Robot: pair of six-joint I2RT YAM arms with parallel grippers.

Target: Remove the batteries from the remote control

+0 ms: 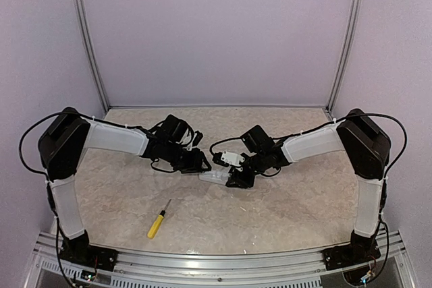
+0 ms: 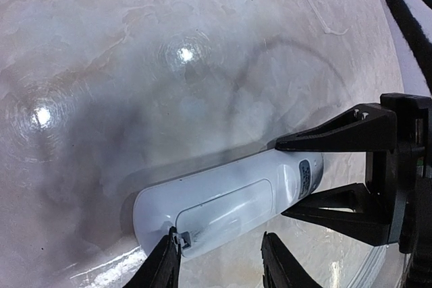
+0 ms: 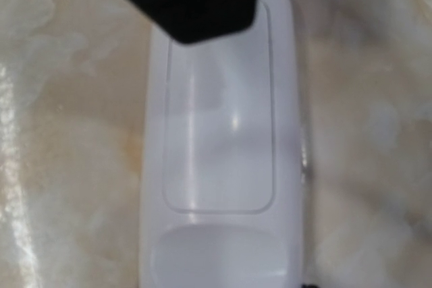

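The white remote control (image 2: 229,200) lies on the marble table with its back up and its battery cover (image 2: 229,210) closed. The batteries are hidden inside. My right gripper (image 2: 291,179) is shut on the remote's labelled end, one black finger on each long side. My left gripper (image 2: 219,239) stands open at the other end. Its left fingertip (image 2: 172,242) touches the small latch at the cover's edge, and its right finger hangs over bare table. In the right wrist view the remote control (image 3: 219,166) fills the frame, with a black finger of the left gripper across its far end. From above, the remote control (image 1: 213,175) sits between both grippers.
A yellow-handled screwdriver (image 1: 156,224) lies on the table near the front, left of centre. Black cables loop round both wrists. Purple walls close the table at the back and sides.
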